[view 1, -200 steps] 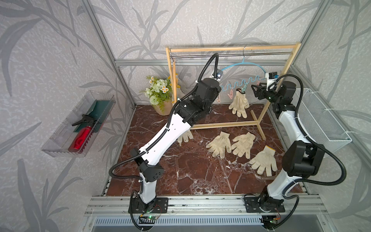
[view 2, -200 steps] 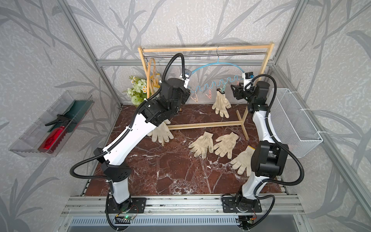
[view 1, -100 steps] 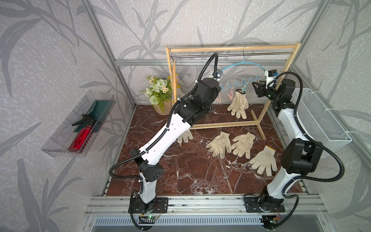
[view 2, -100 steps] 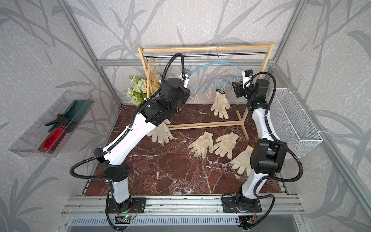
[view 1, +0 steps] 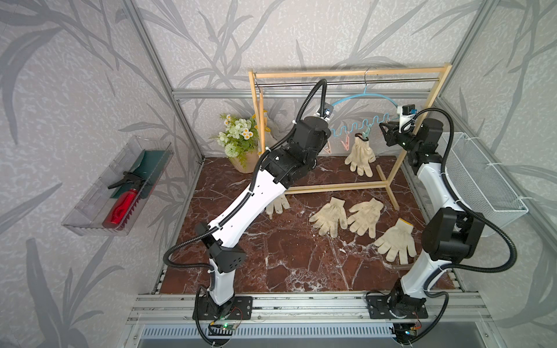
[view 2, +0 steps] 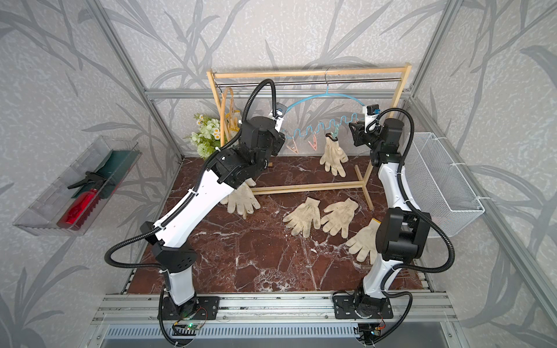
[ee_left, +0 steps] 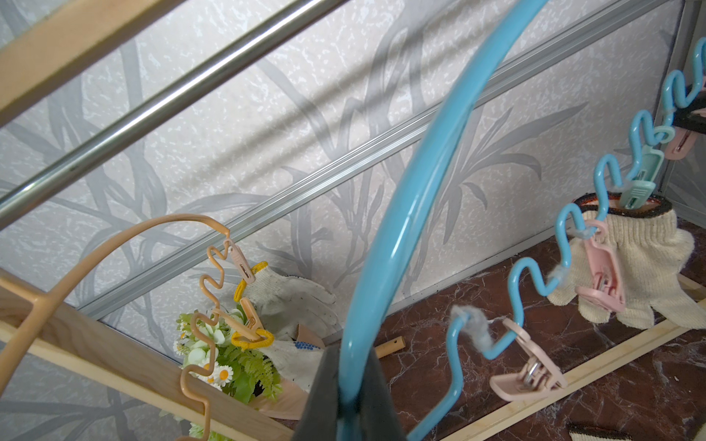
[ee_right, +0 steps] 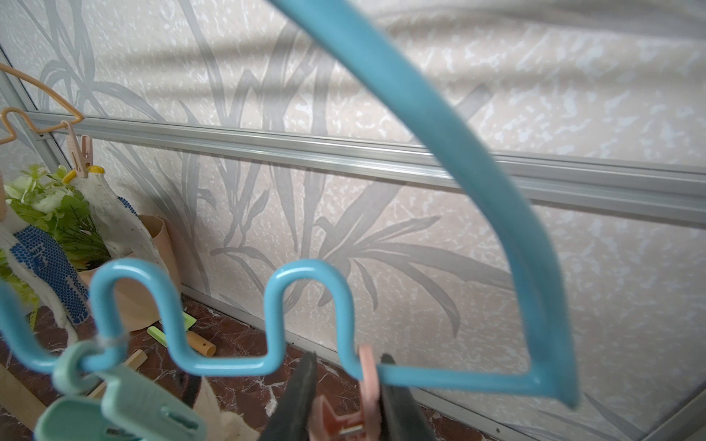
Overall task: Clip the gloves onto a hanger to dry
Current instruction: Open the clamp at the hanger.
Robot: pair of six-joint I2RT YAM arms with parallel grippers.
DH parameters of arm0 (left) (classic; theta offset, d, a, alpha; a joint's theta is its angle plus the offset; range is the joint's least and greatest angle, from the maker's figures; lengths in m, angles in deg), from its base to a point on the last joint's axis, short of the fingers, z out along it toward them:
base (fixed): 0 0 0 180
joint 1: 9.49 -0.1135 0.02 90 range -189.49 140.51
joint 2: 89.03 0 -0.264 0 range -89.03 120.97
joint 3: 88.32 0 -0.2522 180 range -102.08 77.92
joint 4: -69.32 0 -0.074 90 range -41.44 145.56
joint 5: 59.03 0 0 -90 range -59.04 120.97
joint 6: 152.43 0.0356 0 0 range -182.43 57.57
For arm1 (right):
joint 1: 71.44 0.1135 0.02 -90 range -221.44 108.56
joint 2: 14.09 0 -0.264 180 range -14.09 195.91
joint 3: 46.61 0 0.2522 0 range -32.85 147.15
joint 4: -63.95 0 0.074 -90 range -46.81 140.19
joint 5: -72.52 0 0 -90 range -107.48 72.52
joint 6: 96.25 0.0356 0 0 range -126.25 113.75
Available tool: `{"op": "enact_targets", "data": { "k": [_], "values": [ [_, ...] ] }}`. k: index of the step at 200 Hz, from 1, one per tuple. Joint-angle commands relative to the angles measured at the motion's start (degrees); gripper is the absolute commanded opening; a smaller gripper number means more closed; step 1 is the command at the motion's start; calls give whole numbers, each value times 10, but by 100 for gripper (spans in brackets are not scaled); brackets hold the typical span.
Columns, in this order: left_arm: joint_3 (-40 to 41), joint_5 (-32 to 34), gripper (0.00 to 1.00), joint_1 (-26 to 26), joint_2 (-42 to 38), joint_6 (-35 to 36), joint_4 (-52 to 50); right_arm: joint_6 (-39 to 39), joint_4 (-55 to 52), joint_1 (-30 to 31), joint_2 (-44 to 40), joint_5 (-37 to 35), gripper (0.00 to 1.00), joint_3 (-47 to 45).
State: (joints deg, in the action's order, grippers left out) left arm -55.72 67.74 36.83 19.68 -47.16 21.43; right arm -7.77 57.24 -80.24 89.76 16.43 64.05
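R gripper [ee_right: 348, 366] has just closed. A sec ago its jaws stood apart at the R end of the blue hanger [ee_left: 401, 214]; now they press on both sides of the pink clip [ee_right: 368, 382] hanging at the last bend of the wavy bar. The arm itself barely shifted. L gripper [ee_left: 347, 366] is pinched on the hanger's L end as before, steadying it on the wooden rack [view 1: 346, 73].

Prob. meaning: the squeeze is to open that clip's mouth for the next glove. But neither gripper carries a glove, so it may only be testing or re-seating the clip. The clip's mouth is out of frame, so can't tell if it's open.

Gloves:
- The hung glove [view 1: 360, 153] sits cuff-up in the green clip [ee_left: 642, 179], a bend or so along from the pink one.
- Three loose gloves [view 1: 364, 217] lie flat on the R half of the marble tabletop [view 1: 271, 247], in front of the rack's foot rail, one near the R edge.
- Another glove [view 2: 241, 200] hangs from the orange hanger, half hidden by the L arm.

More than half of the job is done.
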Motion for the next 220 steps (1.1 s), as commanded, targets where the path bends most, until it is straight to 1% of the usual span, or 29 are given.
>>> {"op": "enact_targets", "data": {
  "k": [1,6,13,37,60,77,114,145,158,188,208,220],
  "values": [
    [11,-24,26,-3,-21,-16,-28,3,9,5,-2,7,19,5],
    [16,-32,34,-3,-27,-20,-28,2,8,5,-2,7,19,4],
    [25,-45,38,-3,-37,-28,-26,3,9,4,-2,7,19,3],
    [61,-89,41,-3,-75,-62,-16,6,11,5,-3,6,19,-1],
    [102,-134,51,-3,-113,-96,-13,9,13,6,-4,5,18,-4],
    [154,-171,55,-2,-149,-124,-2,10,15,6,-6,3,18,-8],
    [301,-207,56,9,-233,-160,42,13,20,5,-9,0,19,-15],
    [410,-239,52,26,-261,-205,43,18,23,5,-8,1,19,-15],
    [462,-241,49,38,-264,-230,53,19,24,5,-9,1,19,-15],
    [541,-279,44,55,-234,-293,81,20,27,5,-12,0,19,-18],
    [555,-298,43,60,-184,-316,97,23,29,5,-14,2,19,-19],
    [543,-304,43,61,-142,-323,98,25,31,6,-13,1,19,-21]
  ]
}}
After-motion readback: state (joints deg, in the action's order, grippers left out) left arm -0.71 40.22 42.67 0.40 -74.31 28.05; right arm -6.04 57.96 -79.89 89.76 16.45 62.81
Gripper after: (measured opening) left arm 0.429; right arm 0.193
